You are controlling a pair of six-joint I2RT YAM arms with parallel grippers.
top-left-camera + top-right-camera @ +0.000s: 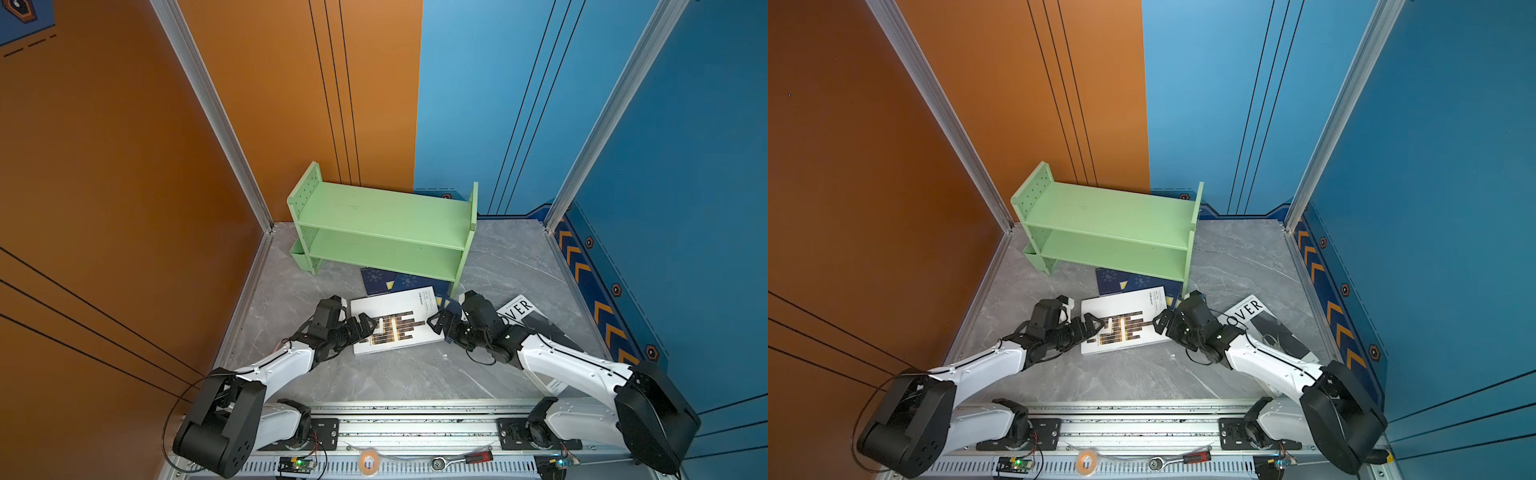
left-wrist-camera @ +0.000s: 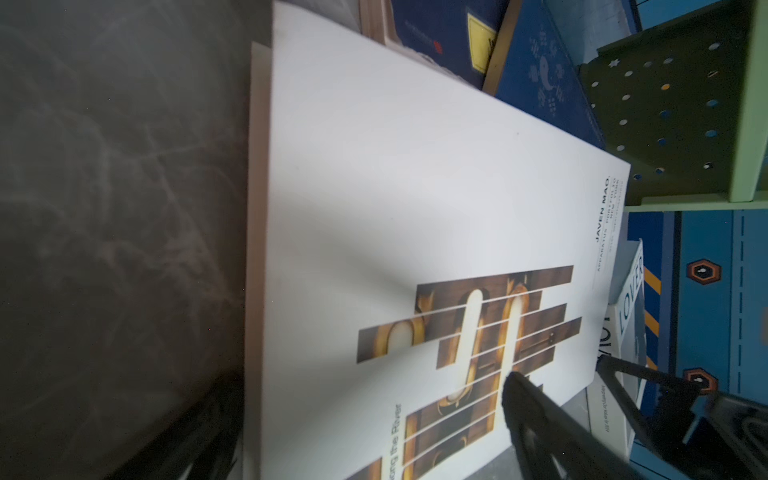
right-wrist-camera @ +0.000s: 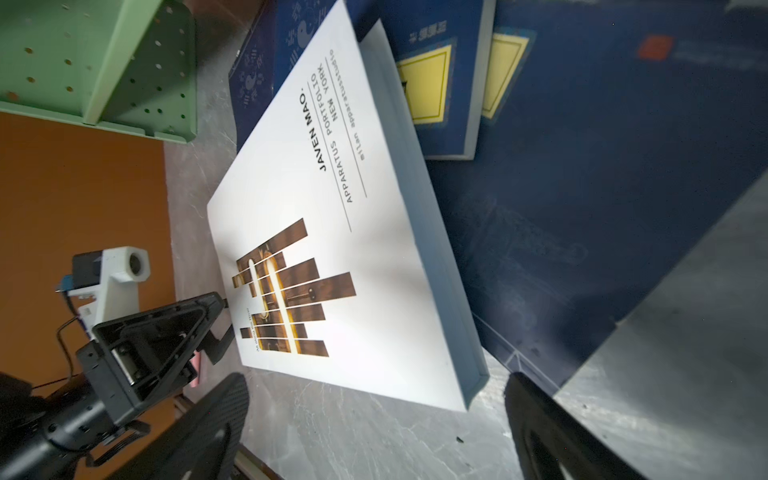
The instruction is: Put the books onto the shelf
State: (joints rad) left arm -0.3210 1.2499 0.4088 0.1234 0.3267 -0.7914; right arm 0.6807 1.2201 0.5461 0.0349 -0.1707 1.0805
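In both top views the white block-pattern book [image 1: 392, 305] lies on the tabletop [image 1: 374, 374] between my two arms. Its long axis runs left-right across the scene, and its far edge overlaps the navy books [image 1: 380, 277] lying in front of the shelf [image 1: 382, 212]. The left claw [image 1: 365, 325] is at the book's left short end with its tips over the cover, and the right claw [image 1: 438, 322] is at the right short end. Both arms are about equally near, and the book sits inward of each. The LOVER book [image 1: 519, 309] lies partly under the right arm, off to the right. Both shelf boards are bare, so I judge nothing is placed yet. In the left wrist view the left claw is spread wide with nothing in it. One finger [image 2: 540, 424] is above the printed cover and the other is a dark blur on the tabletop side, so the book's edge falls between the jaws. I can't tell if either finger touches. In the right wrist view the right claw is also spread wide and empty, with its fingers either side of the book's near corner and the thick page edge facing it. The left claw shows at the opposite end of the cover. My read is a two-arm pickup from both short ends, then a carry away from the bases to the shelf. The risk is dragging the navy books underneath.
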